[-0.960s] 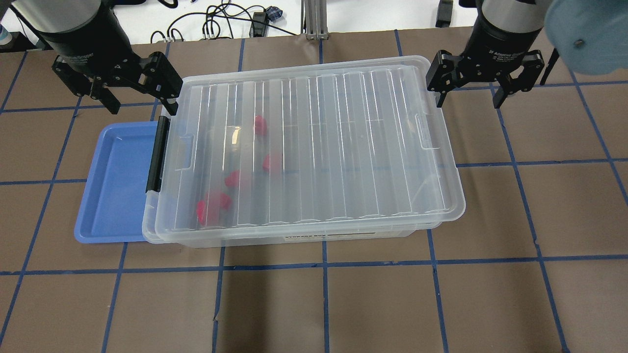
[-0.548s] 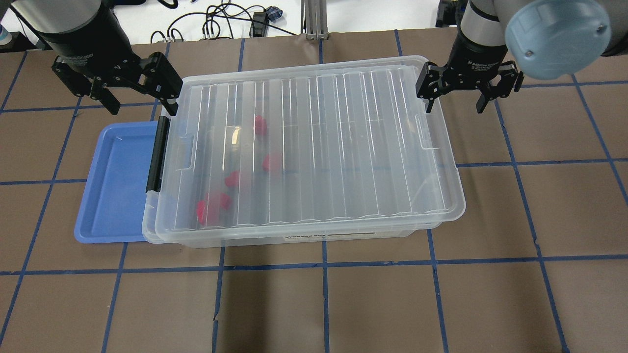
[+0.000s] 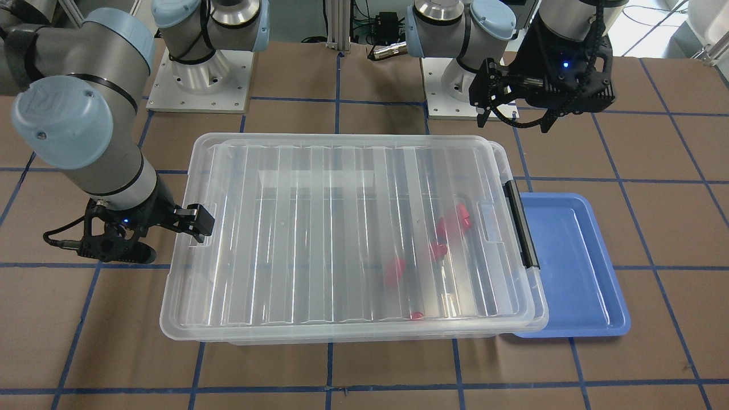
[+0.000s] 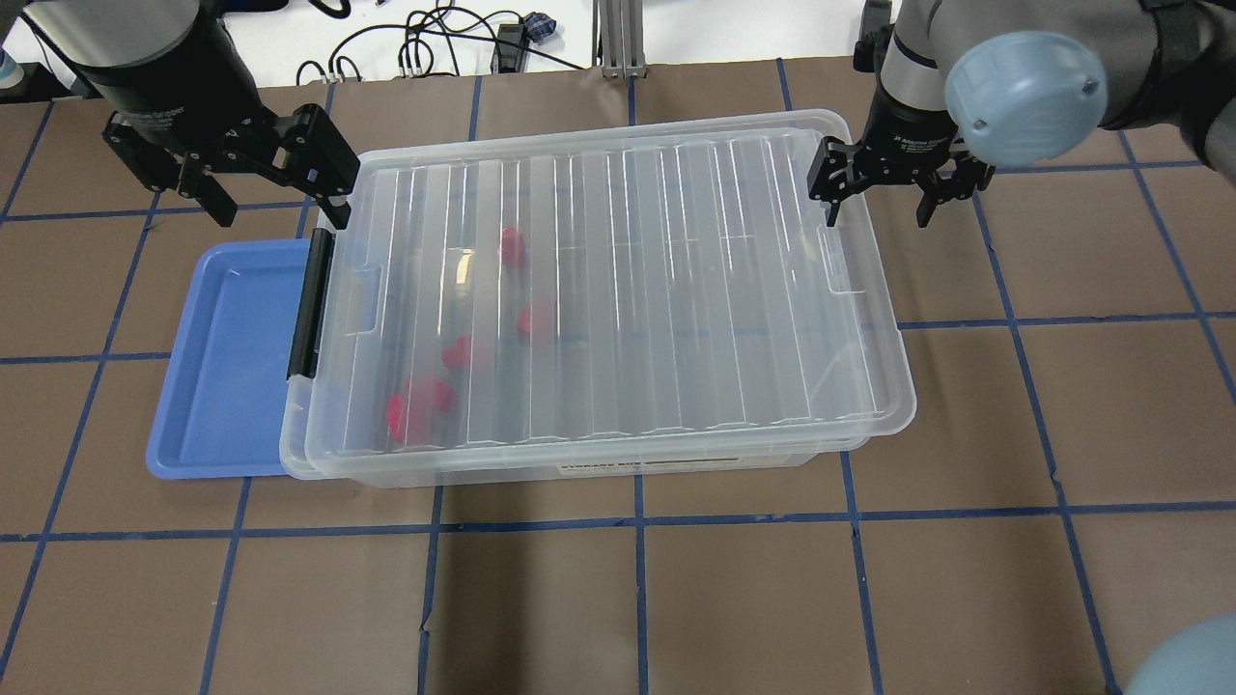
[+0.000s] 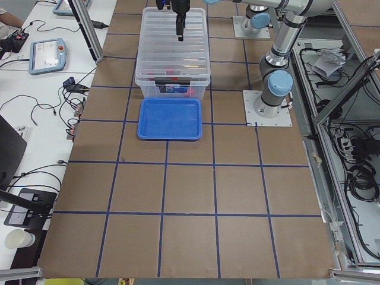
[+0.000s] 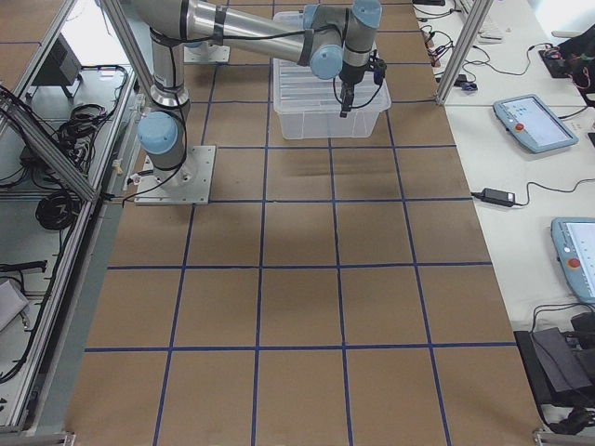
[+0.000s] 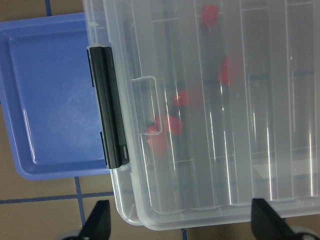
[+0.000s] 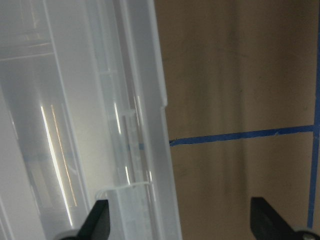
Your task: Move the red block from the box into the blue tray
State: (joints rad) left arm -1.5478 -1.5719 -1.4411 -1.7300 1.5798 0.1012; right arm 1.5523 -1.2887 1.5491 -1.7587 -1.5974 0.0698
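The clear box sits mid-table with its ribbed lid on and its black latch at the left end. Several red blocks show blurred through the lid, also in the left wrist view. The blue tray lies against the box's left end, its edge partly under the box rim. My left gripper is open and empty high above the box's left end. My right gripper is open and empty, above the rim at the middle of the box's right end.
Brown table with a blue tape grid. Cables and an aluminium post lie beyond the far edge. The arm bases stand behind the box in the front-facing view.
My right gripper has moved left and down, from beside the box to over the middle of its right end. The left gripper, box, tray and blocks have not moved.
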